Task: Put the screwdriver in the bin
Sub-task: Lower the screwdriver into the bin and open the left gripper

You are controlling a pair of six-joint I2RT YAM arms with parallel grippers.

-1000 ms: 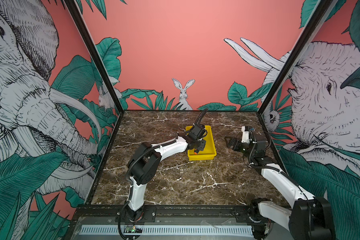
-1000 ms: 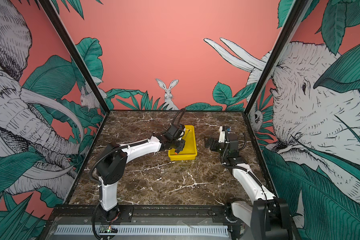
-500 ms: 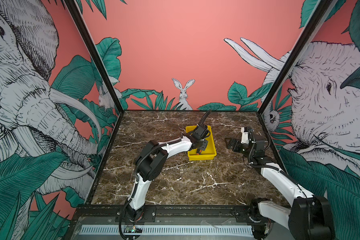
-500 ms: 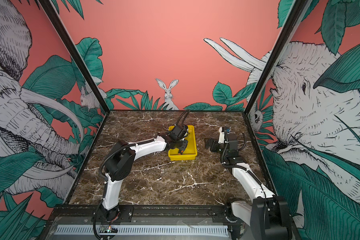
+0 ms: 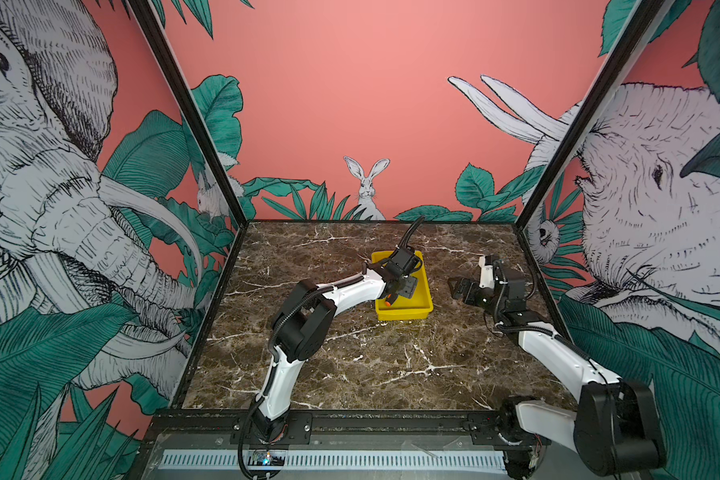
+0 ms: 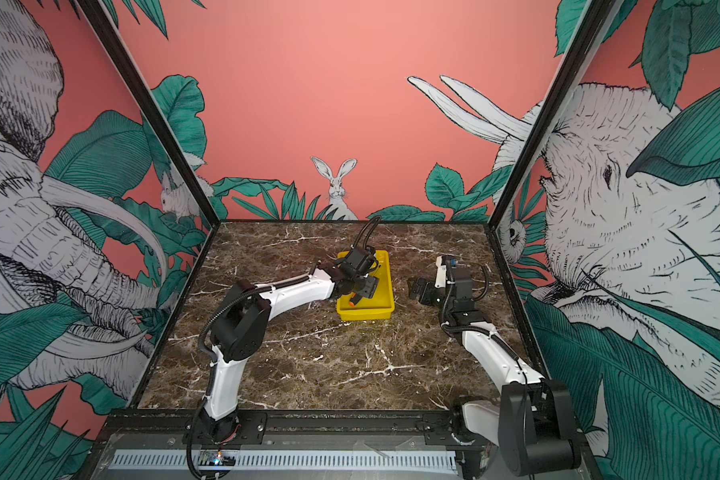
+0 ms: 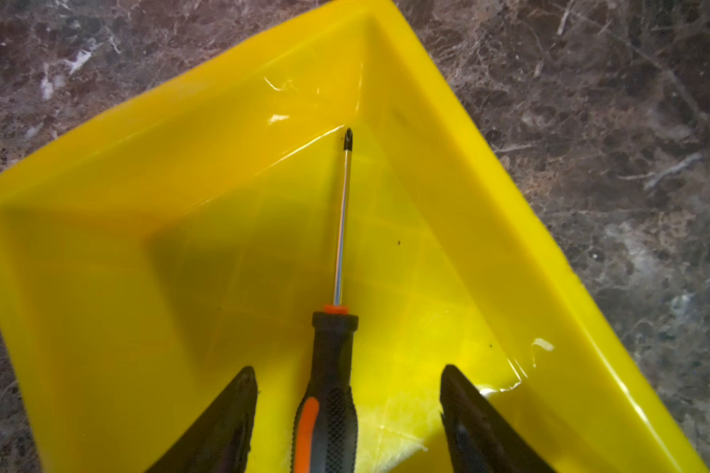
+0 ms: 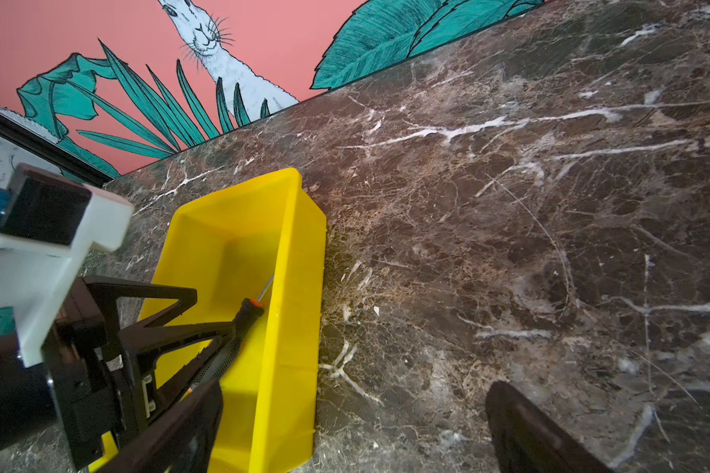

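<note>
The screwdriver (image 7: 331,385), black-handled with orange band, lies inside the yellow bin (image 7: 99,245), its thin shaft pointing at a bin corner. My left gripper (image 7: 347,370) hovers just over it, open, with a gap on each side of the handle and neither finger touching it. In both top views the left gripper (image 5: 400,286) (image 6: 360,286) is above the bin (image 5: 420,309) (image 6: 385,309), and the screwdriver's orange end cap (image 5: 388,303) (image 6: 351,304) shows by the near wall. My right gripper (image 5: 458,286) (image 8: 357,387) stands open and empty over bare table, right of the bin (image 8: 296,327).
The brown marble table (image 5: 371,365) is walled by mural panels at the back and both sides. A black rail (image 5: 371,422) runs along the front edge, where both arm bases sit. The left arm's cable (image 5: 410,232) arcs up behind the bin.
The left gripper moved a little to the right over the bin and opened, letting go of the screwdriver, which now lies in the bin. The right arm shifted slightly.
</note>
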